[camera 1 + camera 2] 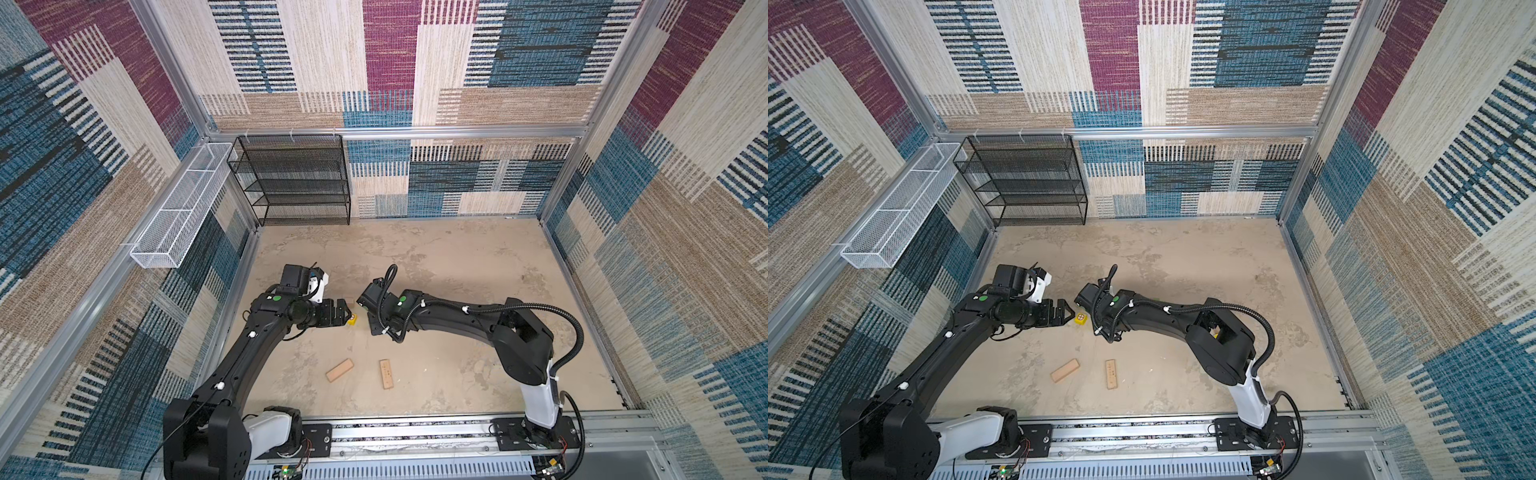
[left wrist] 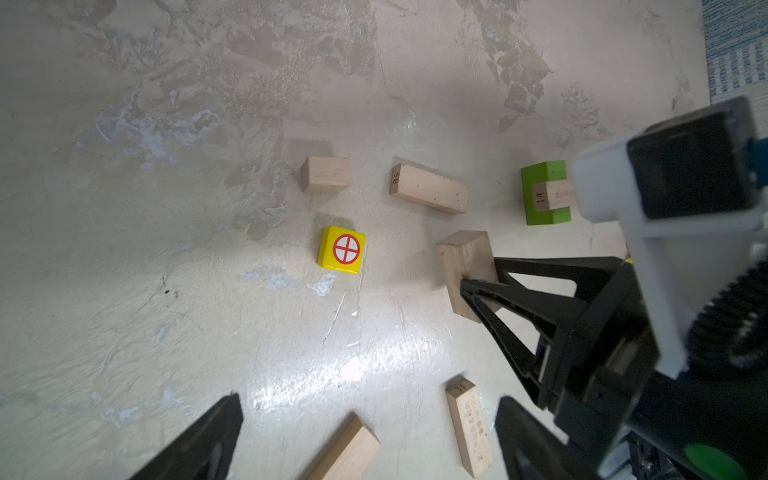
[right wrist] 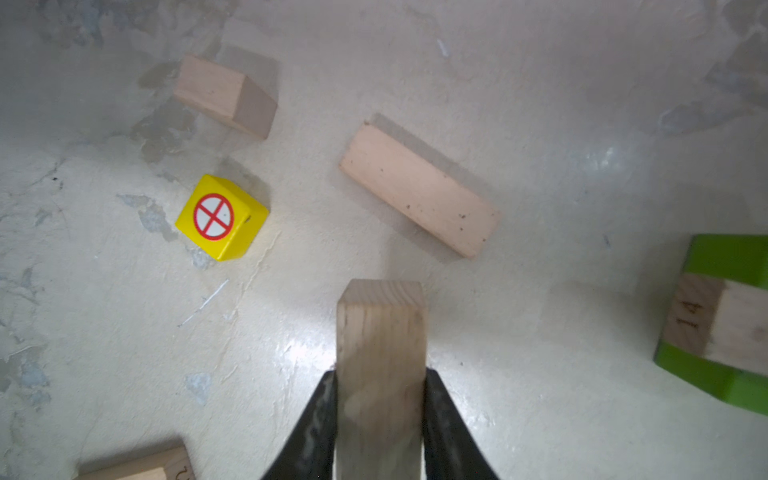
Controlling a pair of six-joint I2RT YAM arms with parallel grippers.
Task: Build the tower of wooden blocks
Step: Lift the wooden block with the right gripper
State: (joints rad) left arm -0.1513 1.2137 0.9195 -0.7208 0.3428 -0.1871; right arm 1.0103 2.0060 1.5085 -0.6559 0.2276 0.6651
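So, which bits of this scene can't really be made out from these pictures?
Green block with numbered brick on it: hidden by the right arm in both top views, partly covered by a camera housing in the left wrist view, cut by the edge in the right wrist view.
Held brick: its lower end runs off the right wrist view between the fingers of the right gripper.
Lettering on the printed brick: too small in both top views.

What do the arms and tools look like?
The left arm and right arm are black with white base links and a green dot near each wrist. A ribbed black cable follows the right arm. The left tool and right tool have black tapered fingers.
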